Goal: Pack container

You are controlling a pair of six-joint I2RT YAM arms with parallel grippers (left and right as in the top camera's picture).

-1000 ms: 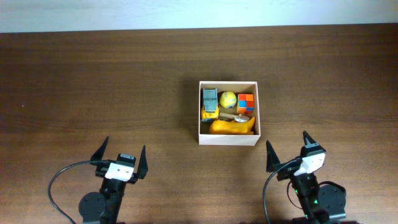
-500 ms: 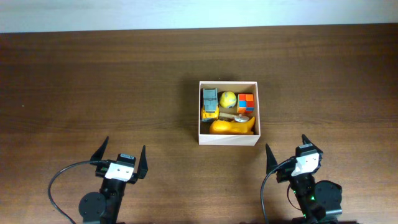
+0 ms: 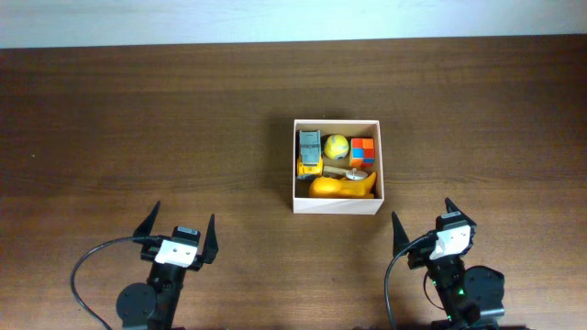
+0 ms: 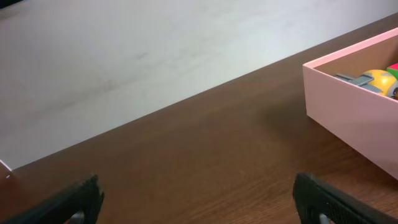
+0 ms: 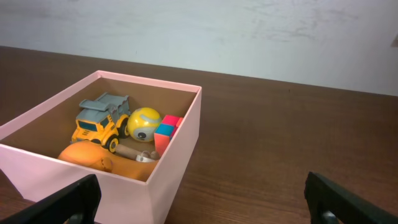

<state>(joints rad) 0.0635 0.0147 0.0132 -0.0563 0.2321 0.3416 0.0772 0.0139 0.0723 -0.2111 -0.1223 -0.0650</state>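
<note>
**Grippers wide and empty on the near side, container filled mid-table**

I see the dark wooden table (image 3: 138, 119) filling nearly the whole overhead view, with a pale strip of wall (image 3: 275, 18) along its far edge.

The container (image 3: 337, 204) sits a little right of centre. It is a square, shallow, open box with thin pale walls and a tan inside, squared up to the table edges. It stands well apart from the left arm but close to the right one.

On the near left, my left gripper (image 3: 183, 220) points toward the far side with its jaws spread wide and nothing between them. A black cable (image 3: 87, 266) loops off its base. On the near right, my right gripper (image 3: 422, 213) is likewise spread wide and empty, and it sits nearer to the container than the left one does.

Inside the box, an orange rounded toy (image 3: 344, 187) lies along the near wall. A yellow dump truck with a grey bed (image 3: 310, 153) lies against the left wall. A multicoloured puzzle cube (image 3: 363, 151) sits in the far right corner. A yellow ball with an eye marking (image 3: 337, 146) sits between the truck and the cube. Just near of the cube lies a small tan-and-silver piece (image 3: 356, 172) that I cannot identify.
</note>
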